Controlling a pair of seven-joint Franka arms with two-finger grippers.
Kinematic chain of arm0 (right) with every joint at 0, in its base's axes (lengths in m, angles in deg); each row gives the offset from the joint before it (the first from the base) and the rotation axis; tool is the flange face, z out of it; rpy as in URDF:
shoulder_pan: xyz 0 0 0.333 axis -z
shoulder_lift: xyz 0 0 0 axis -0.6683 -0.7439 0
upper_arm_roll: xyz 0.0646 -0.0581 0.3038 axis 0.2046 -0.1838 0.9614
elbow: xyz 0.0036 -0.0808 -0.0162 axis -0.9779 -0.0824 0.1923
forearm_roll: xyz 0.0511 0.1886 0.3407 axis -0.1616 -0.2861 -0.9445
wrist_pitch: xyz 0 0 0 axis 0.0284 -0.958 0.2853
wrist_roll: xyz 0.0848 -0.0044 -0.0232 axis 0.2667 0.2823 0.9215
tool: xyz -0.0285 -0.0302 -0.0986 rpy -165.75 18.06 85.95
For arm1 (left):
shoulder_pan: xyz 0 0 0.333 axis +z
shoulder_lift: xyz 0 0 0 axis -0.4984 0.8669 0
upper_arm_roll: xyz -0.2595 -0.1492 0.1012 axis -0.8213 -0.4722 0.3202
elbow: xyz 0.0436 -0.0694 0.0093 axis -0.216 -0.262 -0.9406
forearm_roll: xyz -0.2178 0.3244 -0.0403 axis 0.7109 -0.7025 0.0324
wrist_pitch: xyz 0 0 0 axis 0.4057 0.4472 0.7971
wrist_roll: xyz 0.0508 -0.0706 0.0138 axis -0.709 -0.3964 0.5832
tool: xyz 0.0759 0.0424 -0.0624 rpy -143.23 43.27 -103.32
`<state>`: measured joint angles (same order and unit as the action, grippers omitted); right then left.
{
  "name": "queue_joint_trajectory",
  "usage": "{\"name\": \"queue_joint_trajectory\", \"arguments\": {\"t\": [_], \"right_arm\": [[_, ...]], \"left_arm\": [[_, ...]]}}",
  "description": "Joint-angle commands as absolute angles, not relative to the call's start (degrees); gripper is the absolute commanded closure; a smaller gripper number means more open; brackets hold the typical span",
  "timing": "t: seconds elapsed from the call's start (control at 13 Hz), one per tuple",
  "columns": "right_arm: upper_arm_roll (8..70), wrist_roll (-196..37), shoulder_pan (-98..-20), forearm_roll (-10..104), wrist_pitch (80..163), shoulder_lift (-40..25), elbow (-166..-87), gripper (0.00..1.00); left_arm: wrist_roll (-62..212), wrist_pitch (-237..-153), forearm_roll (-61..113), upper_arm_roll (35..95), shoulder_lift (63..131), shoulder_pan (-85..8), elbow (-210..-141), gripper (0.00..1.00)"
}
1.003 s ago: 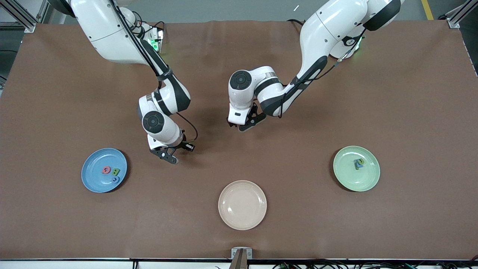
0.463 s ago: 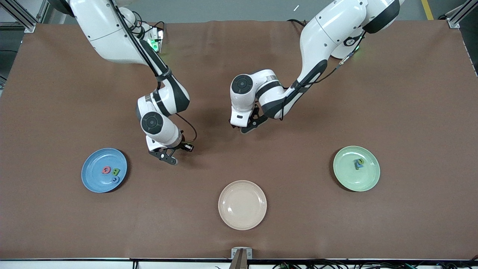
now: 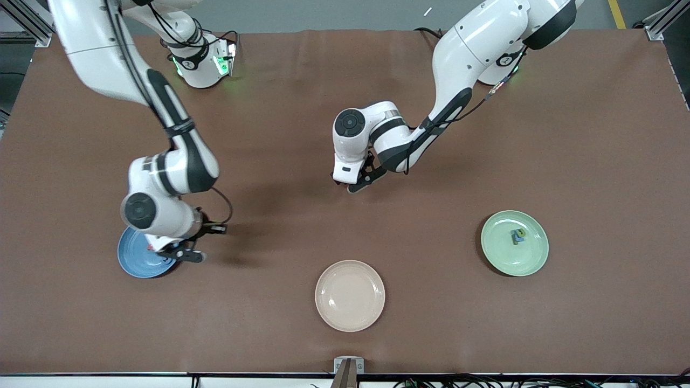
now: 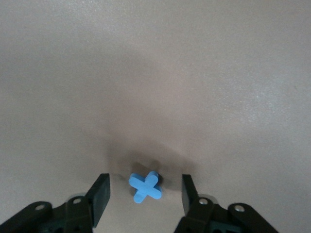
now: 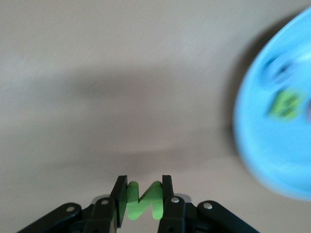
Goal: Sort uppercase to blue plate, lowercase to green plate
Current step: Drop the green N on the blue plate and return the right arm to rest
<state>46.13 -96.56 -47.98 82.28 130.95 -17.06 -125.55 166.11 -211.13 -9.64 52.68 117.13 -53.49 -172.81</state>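
Left wrist view, blue x [image 4: 145, 187] between left gripper [image 4: 145, 194] fingers

Green N [image 5: 144, 200] rides pinched in the right gripper [image 5: 141, 194] by the blue plate [image 3: 132, 265]. Blue x [image 4: 145, 187] lies flat mid-table. Green plate [image 3: 498, 256] holds a small letter cluster [image 3: 518, 235].

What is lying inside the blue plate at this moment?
In the blue plate a green B and a blurred blue letter are visible. The right gripper covers part of it in the front view; other pieces cannot be confirmed.
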Motion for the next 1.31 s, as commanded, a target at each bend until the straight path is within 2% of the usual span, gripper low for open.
{"name": "queue_joint_trajectory", "arguments": {"t": [0.0, 0.31, 0.39, 0.46, 0.54, 0.62, 0.69, 0.77, 0.85, 1.0, 1.23], "right_arm": [[47.3, -88.3, -43.4, 86.7, 130.4, -17.6, -124.0, 0.86], [47.3, -82.1, -39.0, 89.8, 130.9, -19.6, -122.2, 0.75], [47.3, -80.8, -37.6, 89.6, 130.9, -20.7, -120.7, 0.69], [47.4, -79.3, -36.6, 89.5, 130.9, -21.1, -120.3, 0.54], [47.4, -77.9, -35.9, 89.2, 130.9, -21.1, -120.2, 0.44], [47.4, -77.5, -35.7, 89.1, 130.9, -21.1, -120.2, 0.36], [47.4, -77.5, -35.7, 89.1, 130.8, -21.0, -120.2, 0.32], [47.4, -77.7, -35.7, 88.8, 130.9, -21.0, -120.1, 0.22], [47.4, -77.8, -35.7, 88.8, 130.8, -20.8, -119.9, 0.19], [47.4, -78.1, -34.9, 88.8, 130.1, -19.8, -119.3, 0.03], [47.4, -78.1, -34.7, 88.7, 127.7, -14.9, -119.6, 0.00]], "left_arm": [[166.8, -212.1, -10.3, 52.8, 117.4, -53.4, -172.9, 0.36], [166.8, -212.1, -10.3, 52.8, 117.6, -53.4, -172.9, 0.45], [166.6, -212.1, -10.3, 52.8, 117.7, -53.4, -172.9, 0.54], [166.6, -212.1, -10.3, 52.8, 117.7, -53.4, -172.9, 0.64], [166.6, -212.2, -10.3, 52.8, 117.7, -53.4, -172.9, 0.68], [166.6, -212.2, -10.3, 52.8, 118.0, -53.4, -172.9, 0.69], [166.2, -212.2, -10.3, 52.8, 117.9, -53.5, -172.9, 0.76], [165.9, -212.1, -10.3, 52.8, 117.6, -53.4, -173.3, 0.86], [165.5, -211.9, -10.8, 52.8, 117.3, -53.0, -173.4, 0.92], [165.6, -211.6, -11.8, 52.8, 115.7, -52.1, -173.1, 0.97], [163.6, -211.6, -12.6, 52.6, 113.3, -48.5, -172.1, 0.97]]}}
